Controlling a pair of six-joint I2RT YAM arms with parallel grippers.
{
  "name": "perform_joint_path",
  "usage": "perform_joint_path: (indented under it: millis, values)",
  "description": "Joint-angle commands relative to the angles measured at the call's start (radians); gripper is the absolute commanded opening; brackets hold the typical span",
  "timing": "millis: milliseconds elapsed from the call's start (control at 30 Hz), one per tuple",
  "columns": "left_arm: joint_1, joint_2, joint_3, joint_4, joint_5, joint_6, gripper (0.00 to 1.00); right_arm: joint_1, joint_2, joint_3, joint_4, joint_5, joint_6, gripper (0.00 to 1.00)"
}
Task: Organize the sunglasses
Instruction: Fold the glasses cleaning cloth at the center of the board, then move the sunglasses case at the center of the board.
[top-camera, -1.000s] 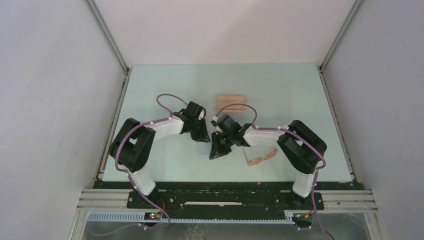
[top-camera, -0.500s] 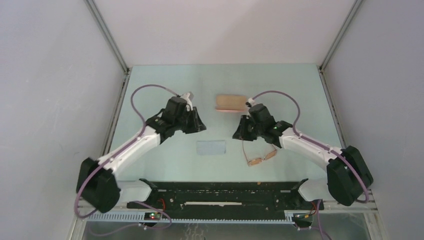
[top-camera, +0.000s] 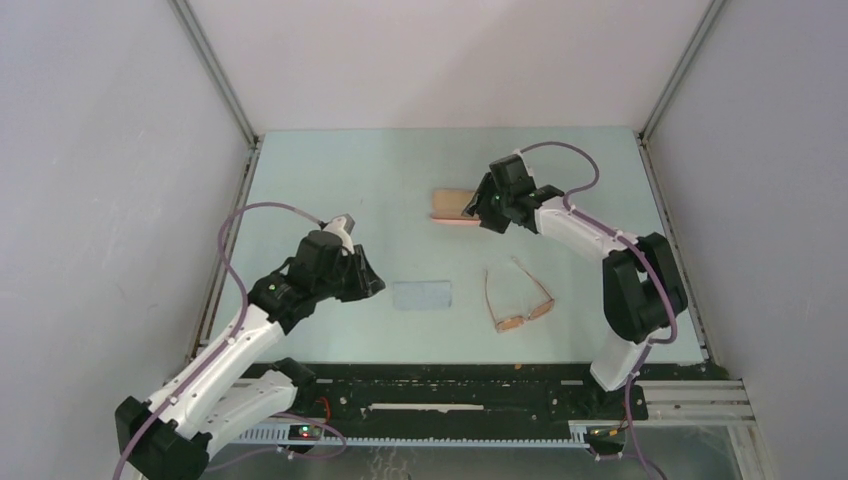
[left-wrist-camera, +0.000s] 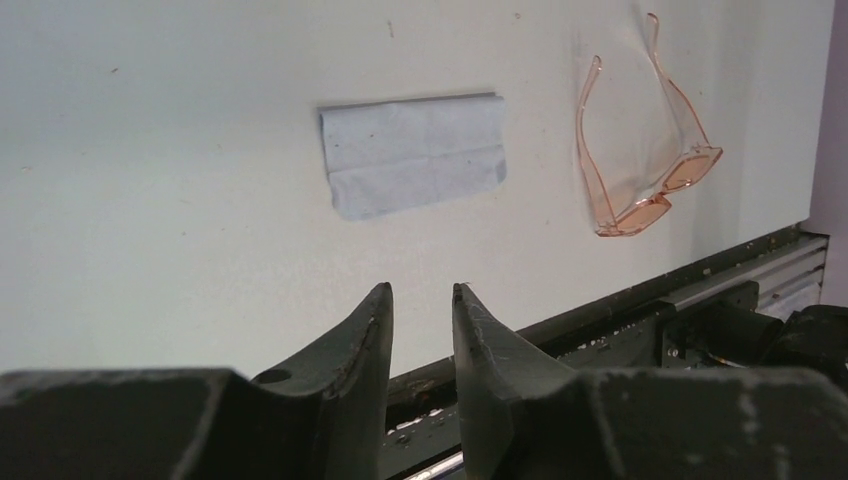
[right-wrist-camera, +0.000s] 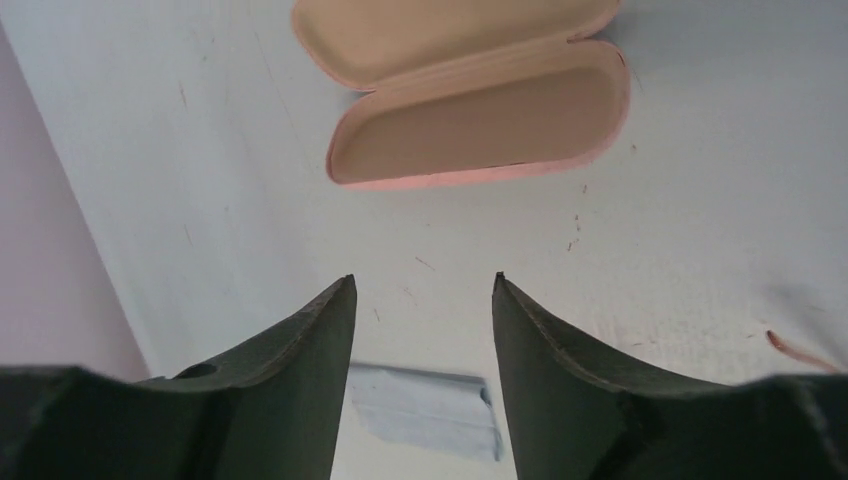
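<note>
The sunglasses (top-camera: 518, 300) lie on the table at the near right with their temple arms unfolded; they also show in the left wrist view (left-wrist-camera: 645, 150). The pink case (top-camera: 452, 206) lies open at the middle back, with both shells showing in the right wrist view (right-wrist-camera: 470, 90). The light blue cloth (top-camera: 421, 296) lies flat left of the sunglasses. My left gripper (top-camera: 368, 284) hovers left of the cloth, jaws a narrow gap apart and empty (left-wrist-camera: 422, 290). My right gripper (top-camera: 477, 208) is open and empty (right-wrist-camera: 422, 280) just above the case's right end.
A black rail (top-camera: 450, 372) runs along the table's near edge. Grey walls (top-camera: 120, 200) and metal posts enclose the table on the left, right and back. One sunglasses temple tip (right-wrist-camera: 800, 350) shows at the right wrist view's right edge.
Both arms have moved apart from the table's middle, uncovering the cloth. The left gripper rose and moved slightly to the left. The right gripper reached out far to the case.
</note>
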Motion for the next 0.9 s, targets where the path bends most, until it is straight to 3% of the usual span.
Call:
perform_joint_path:
  millis: [0,133,267,600,733,867]
  values:
    - [-0.006,-0.056,0.040,-0.069,-0.078,-0.005,0.34,-0.019,0.061,0.031,-0.003,0.016,0.256,0.62]
    - [-0.006,-0.073,0.040,-0.075,-0.077,0.006,0.35,-0.019,0.108,0.034,0.043,0.019,0.385,0.64]
    - [-0.021,-0.064,0.058,-0.098,-0.072,0.031,0.39,-0.025,0.138,0.034,0.073,0.110,0.410,0.68]
    - [-0.040,-0.068,0.058,-0.089,-0.068,0.059,0.42,-0.051,0.258,0.063,0.153,0.042,0.520,0.68]
    - [-0.039,-0.054,0.043,-0.068,-0.045,0.061,0.42,-0.052,0.299,0.094,0.156,0.018,0.517,0.62]
    - [-0.040,-0.044,0.033,-0.059,-0.041,0.062,0.42,-0.050,0.307,0.093,0.160,-0.030,0.495,0.49]
